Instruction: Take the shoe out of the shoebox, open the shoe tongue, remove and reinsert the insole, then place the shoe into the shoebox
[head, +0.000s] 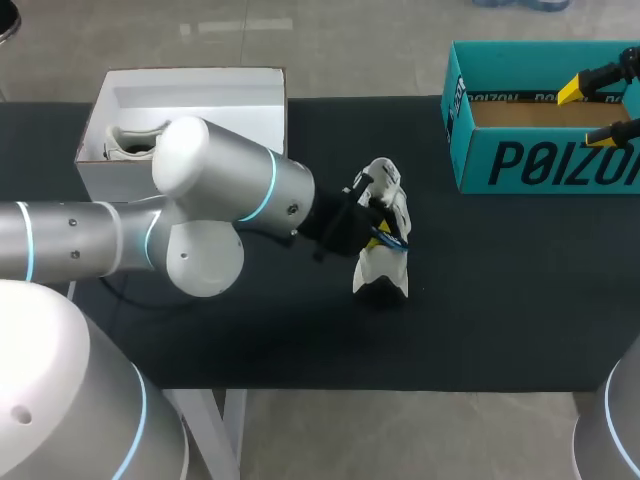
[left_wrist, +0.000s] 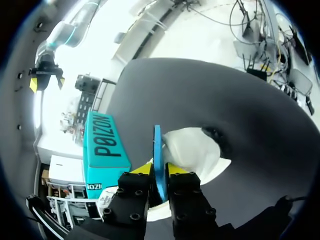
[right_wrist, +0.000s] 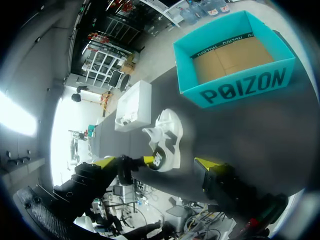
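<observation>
1. The white shoe (head: 382, 232) stood at mid-table, and the left gripper (left_wrist: 159, 172) at the shoe pinched a thin blue insole (left_wrist: 157, 155) between its tips.
2. At the far left, a white box (head: 190, 72) held another shoe (head: 128, 143).
3. At the far right, the right gripper (head: 585, 115) hung spread over the open teal box (head: 540, 165).

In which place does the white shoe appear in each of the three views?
Head view: shoe mid-table, left of the teal box.
Left wrist view: shoe just ahead of the left claw, which is shut on its blue insole.
Right wrist view: shoe ahead of the open right claw.
Shared landmark: the teal box.
</observation>
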